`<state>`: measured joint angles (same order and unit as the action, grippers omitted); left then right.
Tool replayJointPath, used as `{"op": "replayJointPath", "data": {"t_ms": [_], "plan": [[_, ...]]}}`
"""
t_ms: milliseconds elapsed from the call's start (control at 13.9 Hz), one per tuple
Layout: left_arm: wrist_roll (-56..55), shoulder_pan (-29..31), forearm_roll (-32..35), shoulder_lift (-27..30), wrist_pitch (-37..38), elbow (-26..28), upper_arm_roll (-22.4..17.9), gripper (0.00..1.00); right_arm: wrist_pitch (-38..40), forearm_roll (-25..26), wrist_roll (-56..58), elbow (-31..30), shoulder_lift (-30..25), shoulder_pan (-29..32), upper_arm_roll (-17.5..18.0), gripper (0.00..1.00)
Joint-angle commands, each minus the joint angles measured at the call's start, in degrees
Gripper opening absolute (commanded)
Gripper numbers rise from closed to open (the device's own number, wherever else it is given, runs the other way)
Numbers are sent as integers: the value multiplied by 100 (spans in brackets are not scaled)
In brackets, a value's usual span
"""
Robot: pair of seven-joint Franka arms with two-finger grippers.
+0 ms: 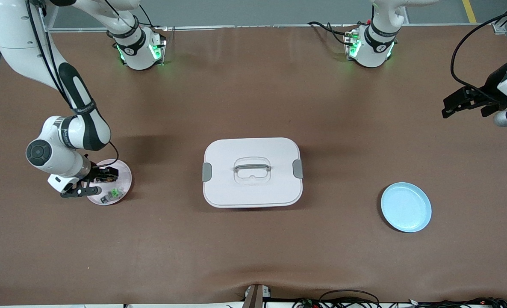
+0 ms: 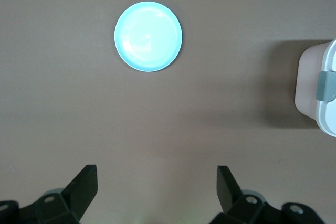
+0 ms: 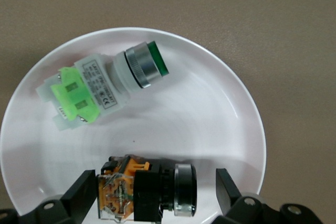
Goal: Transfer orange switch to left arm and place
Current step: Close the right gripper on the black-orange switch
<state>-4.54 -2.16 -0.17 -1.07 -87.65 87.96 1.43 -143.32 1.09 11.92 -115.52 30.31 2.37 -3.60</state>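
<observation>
None of the transfer is judged to be done: the orange switch [image 3: 147, 192], a small black blocky component with orange parts, lies on the pale pink round plate [image 1: 124, 171] near the desk edge at the right arm's end, and it has not been lifted.

The right tool [image 3: 156, 192] is lowered over that plate with its fingers spread wide, one on each side of the switch and not closed on it. The grasp, the lift, the hand-over between the arms and the set-down are all judged to be left; the light blue round plate [image 1: 406, 207], bare and lying toward the left arm's end of the desk, is taken to be the likely goal.

On the pink plate, just beside the switch, a small green-and-silver push-button component [image 3: 102, 87] is seen; it is apart from the switch but close enough that it could be nudged as the fingers close.

Between the two plates, at the middle of the brown desk [image 1: 253, 248], the large white rounded-rectangular plastic box [image 1: 252, 172] with grey side latches and a clear lid handle stands squarely in the direct path, so a route over or around it is judged necessary.

The left tool [image 2: 156, 190] is held open in the air over the desk edge at the left arm's end, empty and waiting.
</observation>
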Motion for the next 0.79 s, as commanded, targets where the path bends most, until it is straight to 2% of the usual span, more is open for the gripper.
{"op": "replayJointPath", "data": {"t_ms": [0,359,431,503,646,718], "plan": [[111,23,-36,-16,82,-95,6,100,-90,-30,118,-67,-26,97,43,100],[111,23,-36,-16,82,-95,6,100,-99,-30,109,-67,10,106,43,100],[111,23,-36,-8,82,-95,6,100,-99,-30,109,-67,10,115,43,97],[111,32,-36,-16,82,-95,6,100,-91,-30,109,-67,10,115,52,87],[111,32,-36,-16,82,-95,6,100,-82,-30,100,-58,10,106,52,60],[111,23,-36,-8,82,-95,6,100,-73,-38,83,-58,10,106,52,34]]}}
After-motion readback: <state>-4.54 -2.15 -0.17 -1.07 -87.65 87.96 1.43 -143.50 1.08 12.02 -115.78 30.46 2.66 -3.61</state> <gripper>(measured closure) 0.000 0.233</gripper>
